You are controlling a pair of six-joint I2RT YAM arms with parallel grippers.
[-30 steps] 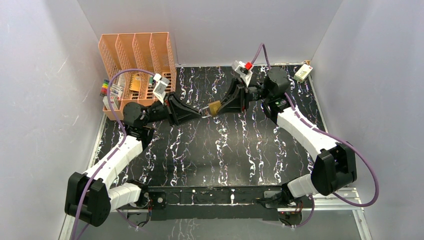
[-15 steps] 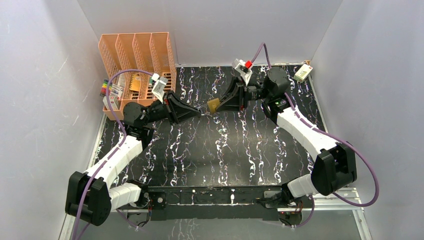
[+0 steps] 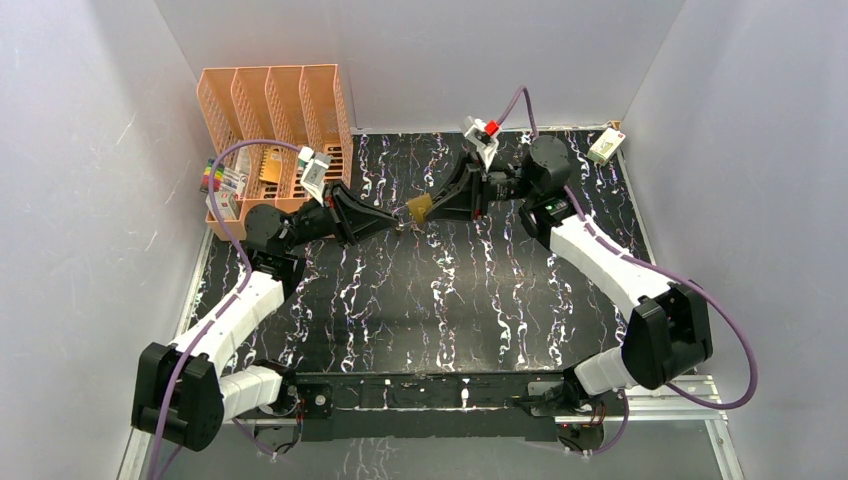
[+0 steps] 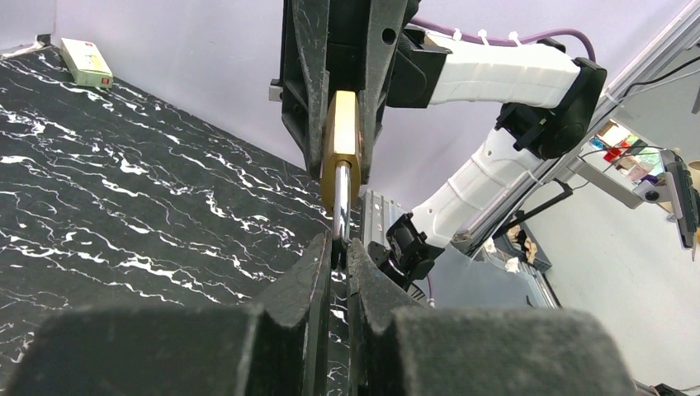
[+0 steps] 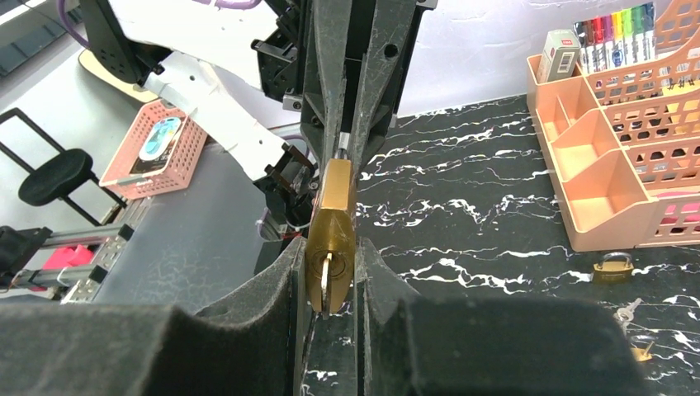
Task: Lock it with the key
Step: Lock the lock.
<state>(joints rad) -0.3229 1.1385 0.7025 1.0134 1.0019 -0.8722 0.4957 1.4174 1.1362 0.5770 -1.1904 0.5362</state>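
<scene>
The right end effector [image 5: 330, 257] is clamped on the brass padlock [image 5: 332, 216], holding it in the air above the surface [image 3: 450, 300], out to the right of the orange organizer [image 3: 275, 110] (a key [image 5: 325, 280] sits in its keyhole). The left end effector [image 4: 337, 247] is pinched together on the silver shackle [image 4: 341, 198].

Legible text, brands, numbers, signs: none in any view.

Items carrying print too small or blurred to read:
- Small white box [image 3: 607, 146] at the far right corner of the bench [image 3: 450, 290]: green and red label, wording illegible.
- Carton [image 5: 560, 54] in the orange organiser [image 5: 607, 198]: red mark, unreadable.
- Marker pens [image 5: 615, 29] beside it: barrel print illegible.
- Padlock [image 5: 330, 235]: seen edge-on, any stamping cannot be made out.
</scene>
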